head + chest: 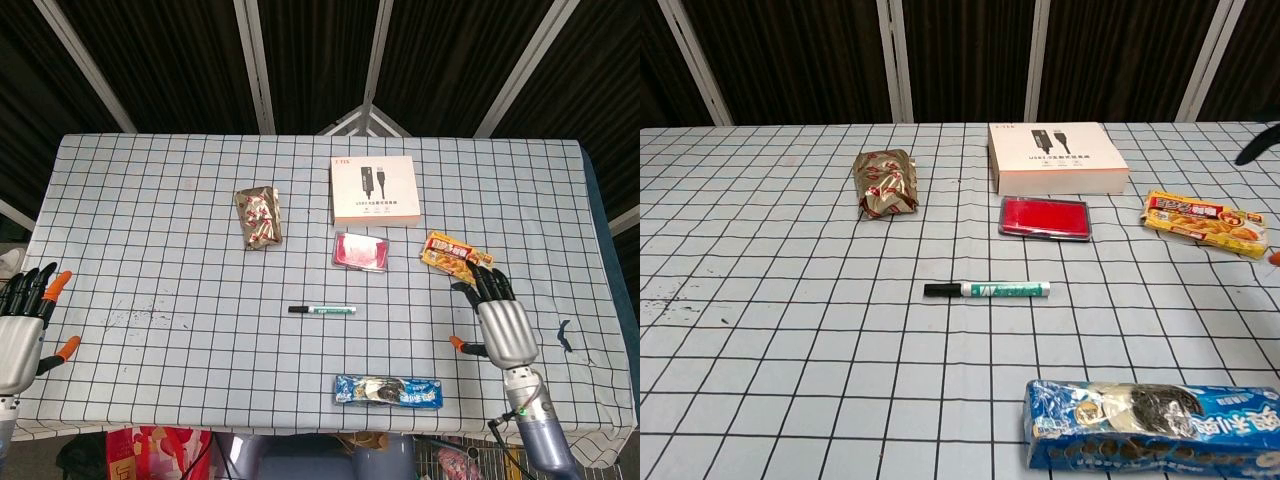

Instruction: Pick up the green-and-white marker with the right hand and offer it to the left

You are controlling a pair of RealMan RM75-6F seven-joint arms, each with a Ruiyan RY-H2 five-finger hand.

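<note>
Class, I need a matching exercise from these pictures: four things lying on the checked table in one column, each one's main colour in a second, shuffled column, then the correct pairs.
Things:
1. marker
2. flat pad
3. biscuit pack
4. cable box

Colours:
A. blue
B. white with a peach edge
C. green and white, black cap
D. red

Pairs: 1-C, 2-D, 3-A, 4-B

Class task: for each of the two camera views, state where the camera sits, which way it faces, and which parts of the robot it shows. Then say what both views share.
Head view: sits high, looks steeply down on the checked table; shows the left robot hand at the near left edge and the right robot hand, both open.
Chest view: sits low at the table's near edge, looks across it; only a dark fingertip and an orange thumb tip show at the right border.
Shared: marker, blue snack pack, white box.
</note>
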